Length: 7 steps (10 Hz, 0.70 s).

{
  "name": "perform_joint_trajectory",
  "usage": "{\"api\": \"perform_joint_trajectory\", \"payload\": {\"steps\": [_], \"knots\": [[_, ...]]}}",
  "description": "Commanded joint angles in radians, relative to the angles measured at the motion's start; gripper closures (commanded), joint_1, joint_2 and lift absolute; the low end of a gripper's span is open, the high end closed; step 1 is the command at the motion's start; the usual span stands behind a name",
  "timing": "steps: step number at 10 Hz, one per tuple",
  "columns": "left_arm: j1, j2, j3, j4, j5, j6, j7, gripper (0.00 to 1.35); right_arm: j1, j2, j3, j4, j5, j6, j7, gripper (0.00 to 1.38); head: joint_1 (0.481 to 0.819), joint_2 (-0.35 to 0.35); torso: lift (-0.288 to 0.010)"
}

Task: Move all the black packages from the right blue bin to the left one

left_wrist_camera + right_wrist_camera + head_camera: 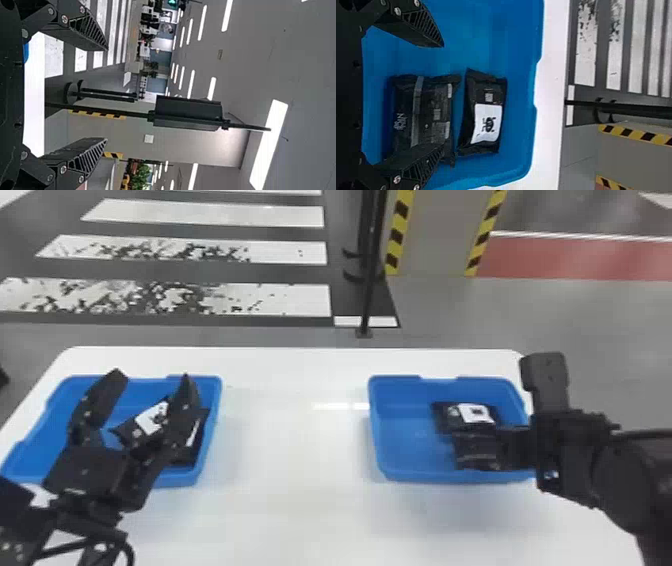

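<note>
Over the left blue bin (212, 430), my left gripper (150, 390) is open and empty; the left wrist view shows that gripper (106, 95) with its fingers wide apart. Black packages (142, 425) lie in that bin below it. My right gripper (480, 445) is at the right blue bin (376, 435). In the right wrist view the gripper (442, 95) is open, one finger over the edge of a larger black package (429, 113). Beside it lies a smaller black package (484, 126) with a white label.
Both bins stand on a white table (295, 450), with a wide stretch of tabletop between them. Beyond the table's far edge are a thin black post (369, 280) and a pillar (440, 235) with yellow-black striped edges.
</note>
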Motion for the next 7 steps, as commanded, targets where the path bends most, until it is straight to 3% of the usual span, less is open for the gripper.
{"api": "perform_joint_trajectory", "payload": {"steps": [1,4,7], "knots": [[0.000,0.001,-0.003,0.002,-0.001,-0.002,0.000,0.25,-0.029,0.000,0.003,0.031,0.009,0.097,-0.025,0.15,0.695,-0.086,-0.140],[0.000,0.001,-0.005,0.002,-0.003,-0.002,0.000,0.24,-0.122,-0.018,0.044,0.158,0.005,0.132,-0.027,0.15,0.695,-0.108,-0.140],[0.003,0.001,-0.003,0.002,-0.003,-0.009,0.000,0.25,-0.149,-0.022,0.054,0.205,0.015,0.134,-0.027,0.15,0.695,-0.109,-0.140]]}}
